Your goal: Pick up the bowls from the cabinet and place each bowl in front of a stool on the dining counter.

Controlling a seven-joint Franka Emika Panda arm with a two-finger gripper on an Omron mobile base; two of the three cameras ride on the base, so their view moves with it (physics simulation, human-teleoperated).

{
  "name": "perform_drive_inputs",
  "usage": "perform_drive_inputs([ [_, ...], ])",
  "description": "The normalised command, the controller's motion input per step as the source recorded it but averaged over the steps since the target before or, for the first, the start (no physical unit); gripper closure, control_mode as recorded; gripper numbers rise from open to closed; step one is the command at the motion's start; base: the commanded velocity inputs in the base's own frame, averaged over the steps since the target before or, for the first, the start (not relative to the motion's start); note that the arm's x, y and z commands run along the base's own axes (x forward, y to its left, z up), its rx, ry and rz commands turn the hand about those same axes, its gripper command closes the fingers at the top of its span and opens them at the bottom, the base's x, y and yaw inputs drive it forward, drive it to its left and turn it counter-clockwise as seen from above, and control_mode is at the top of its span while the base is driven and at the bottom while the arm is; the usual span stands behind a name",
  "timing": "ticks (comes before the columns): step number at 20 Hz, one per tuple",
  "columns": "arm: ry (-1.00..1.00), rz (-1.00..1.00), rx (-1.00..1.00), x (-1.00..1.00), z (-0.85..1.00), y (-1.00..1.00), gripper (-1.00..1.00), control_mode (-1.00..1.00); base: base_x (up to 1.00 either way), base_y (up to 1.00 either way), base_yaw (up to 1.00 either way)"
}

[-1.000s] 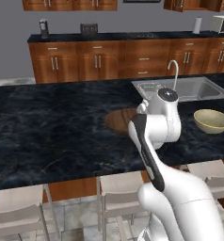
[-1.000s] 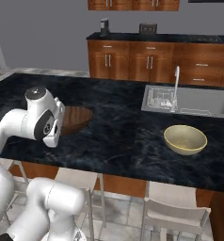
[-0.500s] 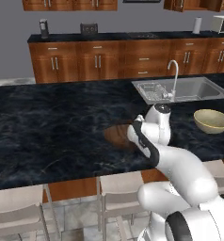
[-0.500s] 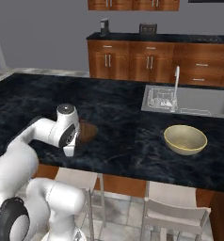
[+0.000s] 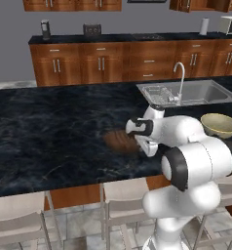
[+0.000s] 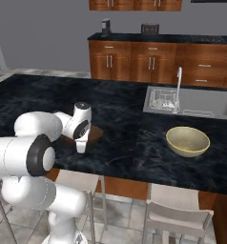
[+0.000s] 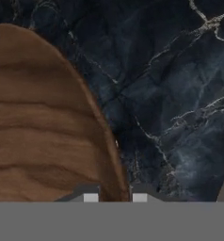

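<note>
The wooden bowl point(image 5: 120, 142) sits upright on the black marble dining counter point(image 5: 49, 132), mouth upward, close to the counter's near edge and above the middle stool point(image 5: 123, 197) tucked under that edge. Being round, it has no long axis to speak of; in the hand view its grain runs in bands across the bowl point(image 7: 43, 127), and its rim curves from the upper left down to the finger tips at the bottom.

The gripper point(image 7: 115, 196) is at that rim, with one finger tip point(image 7: 88, 195) over the inside of the bowl and the other point(image 7: 141, 195) over the marble outside, so the rim passes between them. The jaws are pressed nearly together on the bowl's thin wall, pinching it. In the left base view the hand point(image 5: 143, 134) lies low over the counter just right of the wooden bowl and covers its right edge; in the right base view the hand point(image 6: 81, 128) hides much of the bowl point(image 6: 95, 134).

The cream ceramic bowl point(image 5: 220, 124) stands upright on the same counter, well to the right of the wooden bowl and just in front of the sink point(image 5: 186, 93). A second stool point(image 6: 175, 214) stands below it at the near edge.
</note>
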Motion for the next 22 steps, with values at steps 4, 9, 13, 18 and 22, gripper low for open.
perform_drive_inputs([
  [4, 0.0, 0.0, 0.0, 0.58, -0.37, 0.0, 1.0, -1.0, 0.0, 0.0, 0.0],
  [9, 0.0, 0.0, 0.0, 0.45, -0.41, 0.0, 1.0, -1.0, 0.0, 0.0, 0.0],
  [13, 0.02, 0.0, 0.0, 0.31, -0.26, 0.04, 1.0, -1.0, 0.0, 0.0, 0.0],
  [18, 0.06, 0.0, 0.0, 0.14, -0.11, 0.01, -1.0, -1.0, 0.0, 0.0, 0.0],
  [22, 0.01, 0.0, 0.0, 0.0, 0.0, 0.0, -1.0, -1.0, 0.0, 0.0, 0.0],
])
